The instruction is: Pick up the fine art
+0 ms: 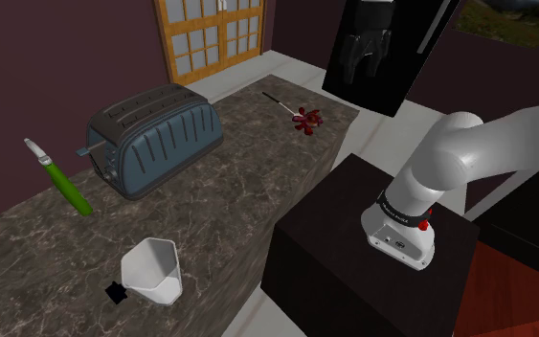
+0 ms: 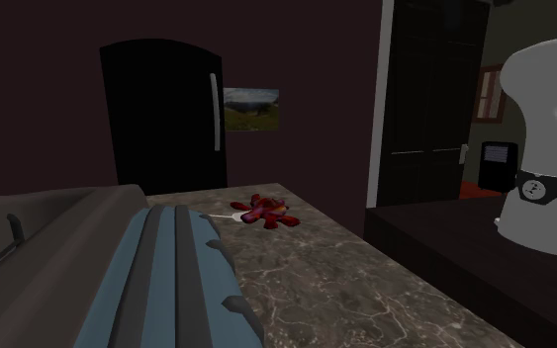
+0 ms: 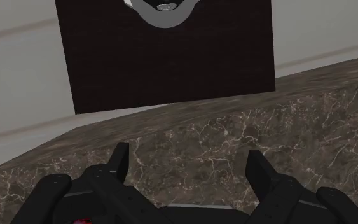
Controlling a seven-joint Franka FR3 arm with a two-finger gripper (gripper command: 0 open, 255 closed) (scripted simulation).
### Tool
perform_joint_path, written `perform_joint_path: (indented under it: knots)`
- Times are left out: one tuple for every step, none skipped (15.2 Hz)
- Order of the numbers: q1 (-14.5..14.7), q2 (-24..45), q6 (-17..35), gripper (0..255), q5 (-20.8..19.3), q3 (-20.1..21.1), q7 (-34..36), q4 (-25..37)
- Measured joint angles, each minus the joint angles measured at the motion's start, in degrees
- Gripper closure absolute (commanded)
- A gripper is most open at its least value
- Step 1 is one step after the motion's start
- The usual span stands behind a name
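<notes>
Dim, even light; second exterior view darkest, wall [image 2: 39,109] behind toaster [image 2: 167,287] near black; bench [image 1: 238,182] beside toaster softly lit, edges sharp

Arm [image 1: 449,158]: white with white joints; rises from its base, upper link leaving the shoulder view's right edge.
Gripper [image 1: 363,72]: all black, held high, pointing downward.
Fingers [image 3: 121,159]: two, standing apart, clasping nothing.

On the marbled worktop [image 1: 238,191], 1 blue-grey toaster [image 1: 155,139] and 1 green-handled knife [image 1: 64,182] lie along the wall-side edge. 1 white cup [image 1: 154,271] sits near the opposite edge.
</notes>
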Motion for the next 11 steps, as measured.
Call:
perform_joint_path:
  knots:
    - [0.0,0.0,0.0,0,0.0,0.0,0.0,0.0]
    - [-0.19,0.41,0.77,0,-0.37,-0.64,-0.65,-0.31]
    - [-0.43,0.8,1.91,0,-0.82,-1.49,-1.53,-0.94]
    - [-0.71,1.71,3.33,0,-1.35,-2.52,-2.58,-1.31]
    - [-0.9,2.56,4.92,0,-1.7,-3.41,-3.49,-1.9]
    - [-1.22,3.53,6.33,0,-2.25,-4.58,-4.7,-2.18]
    - [-1.6,4.25,8.05,0,-2.87,-5.86,-6.02,-3.04]
    - [-1.94,5.68,9.65,0,-3.47,-7.23,-7.44,-3.05]
    - [-2.22,7.05,11.48,0,-3.95,-8.5,-8.77,-3.39]
    - [-2.24,9.1,13.4,0,-4.05,-9.52,-9.8,-3.09]
    - [-2.44,10.48,15.16,0,-4.32,-10.67,-11.02,-3.31]
